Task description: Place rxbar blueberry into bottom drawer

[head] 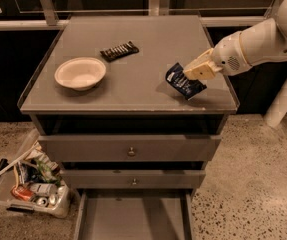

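Camera view: the tan two-finger pincer (194,73) on the white arm sits over the right side of the grey cabinet counter (148,36). It is clamped on the upper edge of the rxbar blueberry (185,85), a small flat bar in a dark blue wrapper, tilted, with its shadow on the counter. The round cream bowl (80,73) and the black-brown bar with white lettering (119,50) lie apart on the counter's left half. The grey bottom drawer (133,219) is pulled out, flat floor showing.
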